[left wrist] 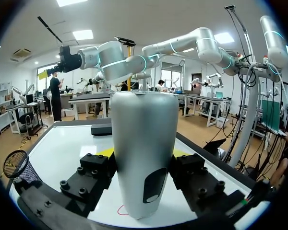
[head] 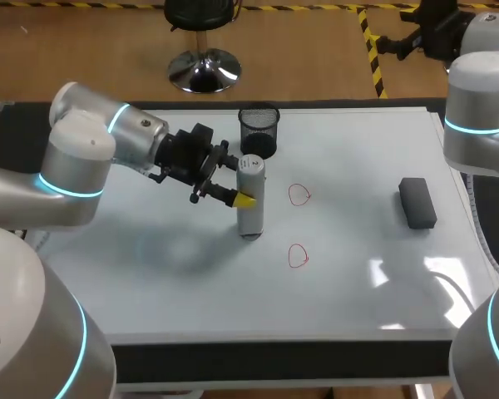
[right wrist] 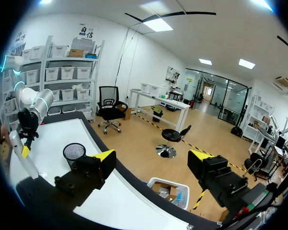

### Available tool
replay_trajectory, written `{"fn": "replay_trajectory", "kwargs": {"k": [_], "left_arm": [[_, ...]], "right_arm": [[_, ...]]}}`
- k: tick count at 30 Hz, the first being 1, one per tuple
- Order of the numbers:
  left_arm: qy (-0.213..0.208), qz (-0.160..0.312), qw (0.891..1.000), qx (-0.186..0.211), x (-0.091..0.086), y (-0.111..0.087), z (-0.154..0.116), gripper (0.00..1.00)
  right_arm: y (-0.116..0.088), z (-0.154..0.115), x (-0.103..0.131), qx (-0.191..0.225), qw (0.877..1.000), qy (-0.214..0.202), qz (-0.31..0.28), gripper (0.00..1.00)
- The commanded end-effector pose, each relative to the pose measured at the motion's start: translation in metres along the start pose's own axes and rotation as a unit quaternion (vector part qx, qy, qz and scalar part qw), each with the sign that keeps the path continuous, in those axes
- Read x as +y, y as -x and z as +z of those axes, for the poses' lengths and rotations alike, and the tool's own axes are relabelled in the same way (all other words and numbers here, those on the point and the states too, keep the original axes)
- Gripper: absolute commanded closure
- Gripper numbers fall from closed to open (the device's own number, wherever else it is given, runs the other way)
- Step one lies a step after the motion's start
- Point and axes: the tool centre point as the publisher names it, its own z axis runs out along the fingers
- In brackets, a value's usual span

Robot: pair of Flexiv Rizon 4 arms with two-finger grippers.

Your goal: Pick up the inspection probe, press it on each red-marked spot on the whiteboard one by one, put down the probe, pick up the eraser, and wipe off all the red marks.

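My left gripper (head: 239, 197) is shut on the silver-white inspection probe (head: 249, 199), which stands upright with its lower end at the whiteboard (head: 349, 283). In the left wrist view the probe (left wrist: 144, 143) fills the gap between both yellow-tipped fingers (left wrist: 104, 153). Two red circles, the upper red mark (head: 299, 194) and the lower red mark (head: 297, 256), lie right of the probe. The dark eraser (head: 417, 202) lies far right. My right gripper (right wrist: 151, 165) is open and holds nothing, off past the board's edge.
A black mesh cup (head: 259, 130) stands just behind the probe near the board's far edge. My right arm (head: 480, 108) rises at the right edge, beside the eraser. A red mark (left wrist: 122, 210) shows at the probe's foot.
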Motion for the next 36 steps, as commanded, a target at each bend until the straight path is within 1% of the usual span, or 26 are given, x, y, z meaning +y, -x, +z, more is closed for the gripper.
{"fn": "replay_trajectory", "kwargs": {"k": [1,8,36], "left_arm": [[0.002,-0.002,1.000,0.001,0.0080,-0.0003,0.0052,1.00],[0.004,-0.006,1.000,-0.002,0.0099,0.0005,0.0004,1.00],[0.004,-0.006,1.000,-0.002,0.0099,0.0005,0.0004,1.00]], "right_arm": [[0.0000,0.0000,0.0000,0.000,1.000,0.000,0.000,0.00],[0.0000,0.0000,0.0000,0.000,1.000,0.000,0.000,0.00],[0.0000,0.0000,0.0000,0.000,1.000,0.000,0.000,0.00]]}}
